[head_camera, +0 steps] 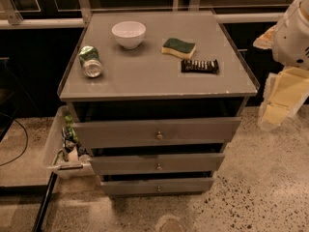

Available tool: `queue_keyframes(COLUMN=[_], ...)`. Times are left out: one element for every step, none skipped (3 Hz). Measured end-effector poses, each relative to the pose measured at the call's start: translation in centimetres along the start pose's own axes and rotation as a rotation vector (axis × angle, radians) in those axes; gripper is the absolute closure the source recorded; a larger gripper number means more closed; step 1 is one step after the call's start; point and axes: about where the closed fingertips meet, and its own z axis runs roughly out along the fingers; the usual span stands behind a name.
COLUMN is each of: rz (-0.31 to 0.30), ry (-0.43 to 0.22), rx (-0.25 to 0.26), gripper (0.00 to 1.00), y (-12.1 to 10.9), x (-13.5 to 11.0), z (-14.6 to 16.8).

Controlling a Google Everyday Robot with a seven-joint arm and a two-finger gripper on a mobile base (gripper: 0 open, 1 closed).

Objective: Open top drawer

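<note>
The top drawer is the widest of three grey drawer fronts under the grey cabinet top. It has a small round metal knob at its centre. A dark gap shows between its front and the cabinet top. My gripper hangs at the far right of the view, pale yellow below the white arm. It is off to the right of the cabinet, well above the drawer's top edge, and touches nothing.
Two narrower drawers sit below. On top lie a white bowl, a green can on its side, a green-and-yellow sponge and a black snack bar. A clear plastic bin stands at the cabinet's left.
</note>
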Motion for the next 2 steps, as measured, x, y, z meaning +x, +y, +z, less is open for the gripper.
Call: queue_keyframes(rz=[0.0,-0.001], ry=[0.0,-0.001], rx=[0.0,-0.001], gripper=[0.0,0.0], y=[0.0,0.0], x=[0.0,0.01], z=[0.0,0.14])
